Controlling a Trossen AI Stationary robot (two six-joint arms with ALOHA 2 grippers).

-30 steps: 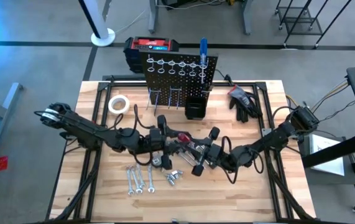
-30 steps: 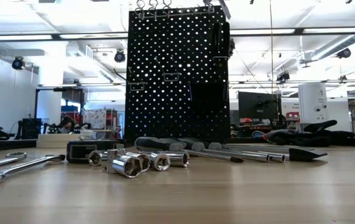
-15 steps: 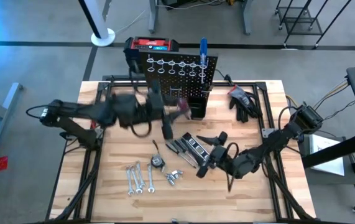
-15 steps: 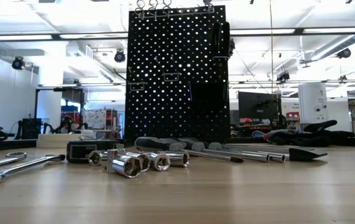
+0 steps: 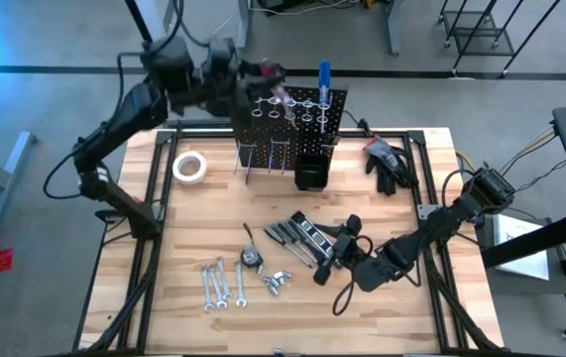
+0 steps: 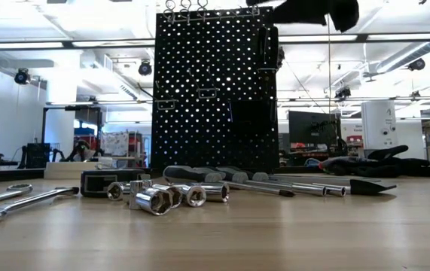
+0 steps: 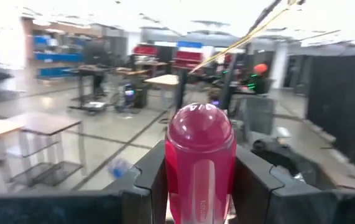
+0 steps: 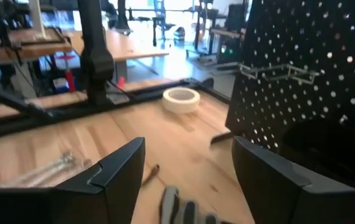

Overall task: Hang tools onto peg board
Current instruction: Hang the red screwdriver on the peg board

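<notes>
Left gripper [image 5: 263, 71] clamps the red-handled screwdriver [image 7: 200, 155] above the peg board [image 5: 284, 111], lined up for its rings; right gripper [image 5: 345, 238] open, waiting in front.

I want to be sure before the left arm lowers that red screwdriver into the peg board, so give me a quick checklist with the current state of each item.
1. Left gripper shut on the red screwdriver: ok, handle sits between both fingers.
2. Left gripper up at the peg board: ok, the high view shows it over the board's top edge.
3. Shaft lined up with a free ring: cannot tell, the tip is hidden.
4. Blue screwdriver already hung, clear of the left gripper: ok, it stands at the board's other end.
5. Right gripper out of the way: ok, open and well above the tools on the table.
</notes>
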